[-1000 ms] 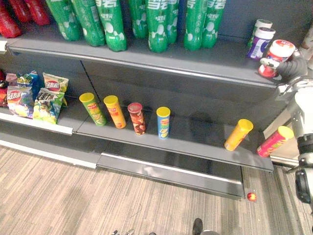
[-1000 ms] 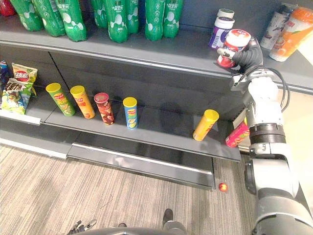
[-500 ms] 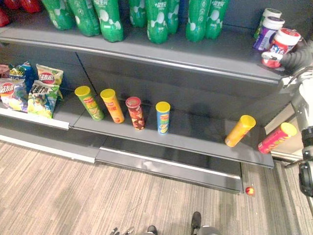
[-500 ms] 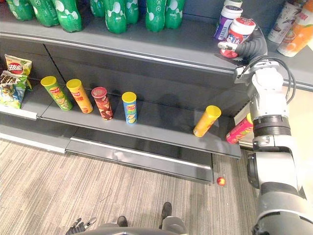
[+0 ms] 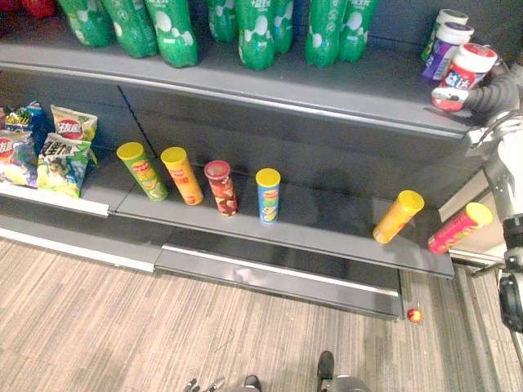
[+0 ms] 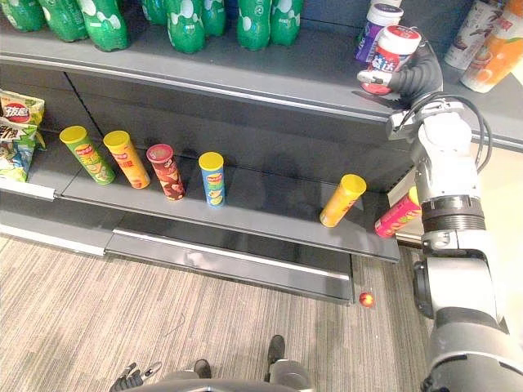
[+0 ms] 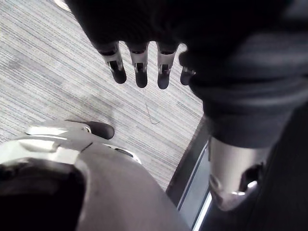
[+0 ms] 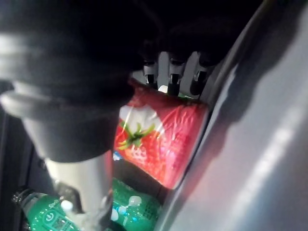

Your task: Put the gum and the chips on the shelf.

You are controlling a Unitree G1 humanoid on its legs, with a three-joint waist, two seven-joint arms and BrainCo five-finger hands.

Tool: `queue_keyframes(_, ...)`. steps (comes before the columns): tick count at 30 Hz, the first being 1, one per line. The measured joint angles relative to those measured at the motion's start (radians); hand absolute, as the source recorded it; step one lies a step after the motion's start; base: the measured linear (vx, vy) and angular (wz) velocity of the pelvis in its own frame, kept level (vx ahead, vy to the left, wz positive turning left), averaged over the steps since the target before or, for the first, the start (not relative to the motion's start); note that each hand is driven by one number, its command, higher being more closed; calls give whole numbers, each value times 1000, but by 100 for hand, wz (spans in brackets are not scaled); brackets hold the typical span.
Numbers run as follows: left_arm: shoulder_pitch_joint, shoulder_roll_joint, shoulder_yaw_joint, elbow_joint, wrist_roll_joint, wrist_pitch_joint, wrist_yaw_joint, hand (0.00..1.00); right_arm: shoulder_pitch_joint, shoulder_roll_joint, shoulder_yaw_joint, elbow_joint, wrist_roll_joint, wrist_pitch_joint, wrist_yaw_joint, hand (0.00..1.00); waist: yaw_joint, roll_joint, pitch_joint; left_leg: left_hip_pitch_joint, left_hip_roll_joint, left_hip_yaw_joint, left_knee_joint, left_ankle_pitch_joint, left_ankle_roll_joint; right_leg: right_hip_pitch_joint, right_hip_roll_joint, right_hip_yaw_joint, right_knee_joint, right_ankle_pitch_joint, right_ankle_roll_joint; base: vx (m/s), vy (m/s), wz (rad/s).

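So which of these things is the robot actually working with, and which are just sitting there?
Part of the job: red gum jar, just let go by the right hand on the upper shelf; chip tubes on the lower shelf.
Just there: green bottles, snack bags, purple jar, small red ball on the floor.

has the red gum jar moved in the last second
Yes. The red gum jar, now let go by the right hand, has gone back from the upper shelf front edge, closer to the purple jar.
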Motion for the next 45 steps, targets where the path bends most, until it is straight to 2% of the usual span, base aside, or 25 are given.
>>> queue_keyframes(11,-3,10,-11,1,4,-2,-7,0,98,0,-27,-110,-3,-12,-8,0,0,-9,-6,13,3,28,0,-5,-7,1,7,24,1,0,0,-12,-11,-5)
queue_keyframes(22,-3,15,-21,22,10,-3,-7,0,162,-22,-43,-132,-15,-24,-71,0,-10,-8,-37,25,6,53,0,-13,-13,-3,14,50,3,1,0,-18,-14,-9)
queue_keyframes(27,-4,19,-18,26,10,-5,-11,0,154,-74,-61,-153,-3,-67,-95,0,-8,-10,-44,26,8,53,-3,-12,-13,-3,17,53,1,1,0,-3,-4,-1)
queue_keyframes(32,-8,25,-17,52,9,-9,-21,0,133,-74,-83,-301,26,-104,-108,0,-14,-8,-73,26,13,58,-5,-13,-13,-3,26,61,-10,3,-4,1,-17,-4)
queue_keyframes(35,-16,27,-16,61,10,-10,-40,0,131,-69,-84,-422,43,-142,-91,0,-18,-7,-83,26,15,58,-4,-13,-13,-2,27,64,-10,4,-5,0,0,0)
queue_keyframes(39,-32,26,-15,87,10,-11,-46,0,189,17,-97,-614,44,-170,-51,0,-18,-7,-90,25,15,65,-3,-16,-12,-3,29,75,-10,6,-8,-37,-13,-6)
queue_keyframes(41,-39,26,-15,101,10,-11,-46,0,300,121,-101,-745,44,-177,-12,0,-16,-7,-97,26,18,75,-2,-19,-11,-4,32,81,-9,6,-8,-32,-20,-9)
queue_keyframes(44,-42,25,-16,107,10,-11,-40,0,441,253,-70,-824,42,-176,44,0,-14,-5,-109,26,19,92,-2,-21,-12,-15,37,101,-6,8,-10,-26,-20,-18)
queue_keyframes(45,-43,25,-16,115,10,-12,-40,0,471,273,-61,-832,41,-175,50,0,-14,-4,-109,26,20,93,-2,-21,-12,-16,38,102,-5,8,-10,-18,-20,-10)
